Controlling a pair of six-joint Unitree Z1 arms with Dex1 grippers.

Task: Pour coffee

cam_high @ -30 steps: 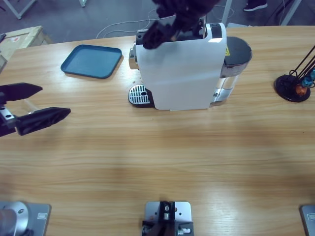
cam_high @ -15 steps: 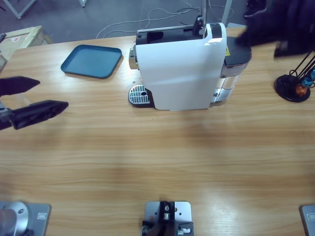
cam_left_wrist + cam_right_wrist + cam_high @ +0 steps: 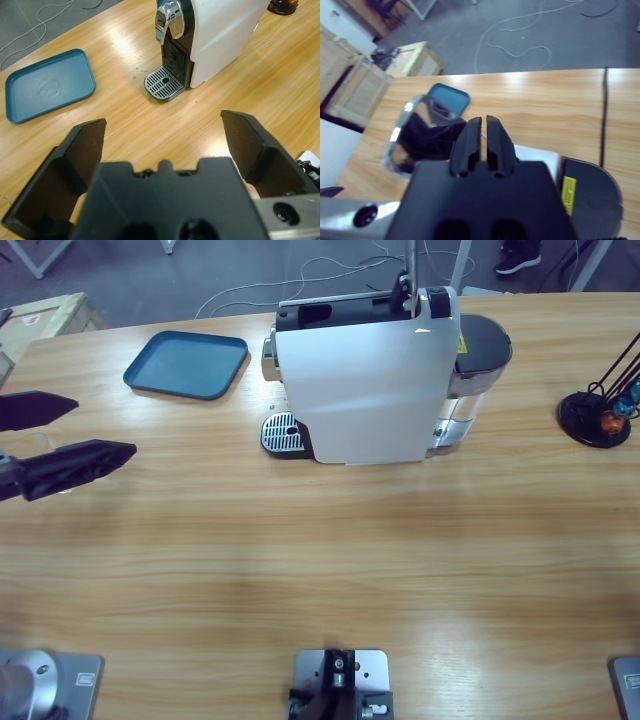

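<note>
no coffee shows in any view. the white coffee machine stands at upper middle of the high view, its grated drip tray at its left foot with nothing on it. a blue tray lies at upper left. the left gripper sits at the left edge, jaws spread wide and holding nothing. the right gripper is high over the machine, jaws nearly closed on nothing. half a second ago a dark arm blurred the upper right of the high view; it's gone now.
</note>
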